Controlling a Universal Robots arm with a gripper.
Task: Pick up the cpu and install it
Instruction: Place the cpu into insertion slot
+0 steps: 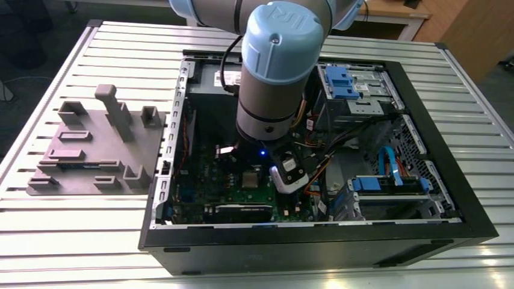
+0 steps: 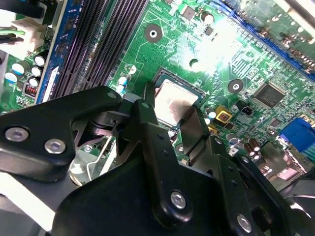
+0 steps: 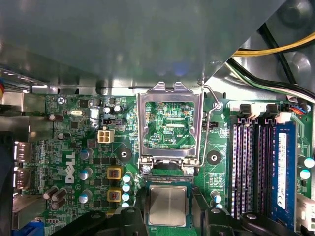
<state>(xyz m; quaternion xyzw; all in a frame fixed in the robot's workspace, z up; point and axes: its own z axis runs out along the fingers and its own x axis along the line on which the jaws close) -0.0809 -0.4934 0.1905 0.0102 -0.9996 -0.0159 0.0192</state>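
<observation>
The cpu (image 3: 168, 206), a small square chip with a shiny grey top, lies flat in the socket on the green motherboard (image 3: 83, 147). My gripper (image 3: 170, 219) stands right over it, one black finger on each side, shut on the cpu's edges. In the second wrist view the cpu (image 2: 173, 101) shows between the two fingers (image 2: 147, 118), and the gripper (image 2: 170, 110) hides its near corner. The socket's metal-framed bracket (image 3: 170, 96) stands flipped open beside the cpu. In the exterior view the arm (image 1: 273, 78) reaches down into the open computer case (image 1: 449, 198).
Black memory slots (image 3: 246, 167) and a blue memory stick (image 3: 283, 167) run beside the socket. Yellow and black cables (image 3: 275, 49) hang near a grey metal box (image 3: 123, 39). Blue drive bays (image 1: 389, 183) fill the case's right. A grey fixture plate (image 1: 96, 150) lies left of the case.
</observation>
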